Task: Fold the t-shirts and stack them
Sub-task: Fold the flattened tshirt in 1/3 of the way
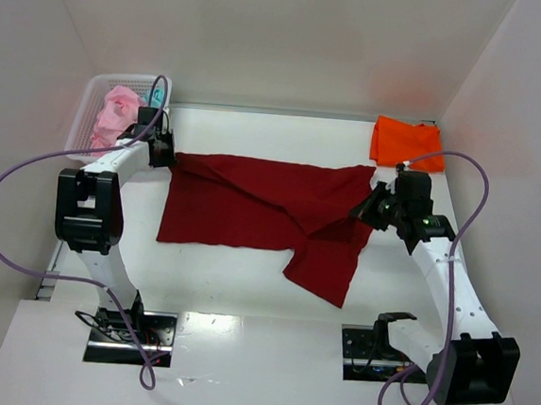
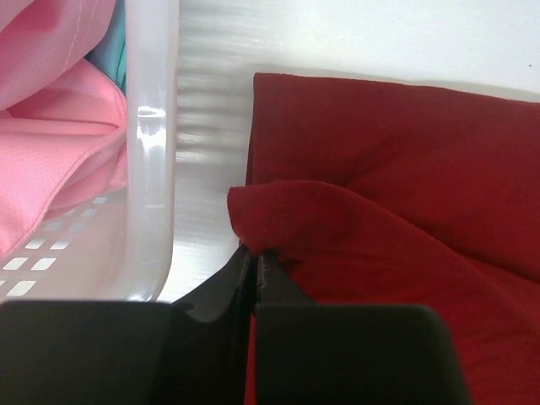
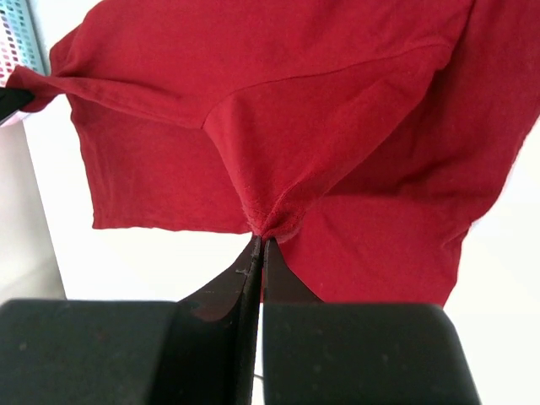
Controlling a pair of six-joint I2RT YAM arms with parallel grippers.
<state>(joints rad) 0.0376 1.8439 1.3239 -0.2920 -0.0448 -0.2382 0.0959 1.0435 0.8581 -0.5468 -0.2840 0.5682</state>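
Large dark red t-shirt [image 1: 251, 206] lies mid-bench [image 1: 234, 289], strung between both arms, one flap trailing toward the near edge. At its left end the left gripper [image 2: 256, 256] has its jaws pinched tight on a bunched fold, just beside the basket [image 1: 92, 92]. At the right end the right gripper [image 3: 258, 240] has its jaws closed on a gathered pinch of cloth. An orange t-shirt [image 1: 406, 143] sits in the far right corner. The pink t-shirts [image 1: 117, 118] are heaped in the basket, far left corner.
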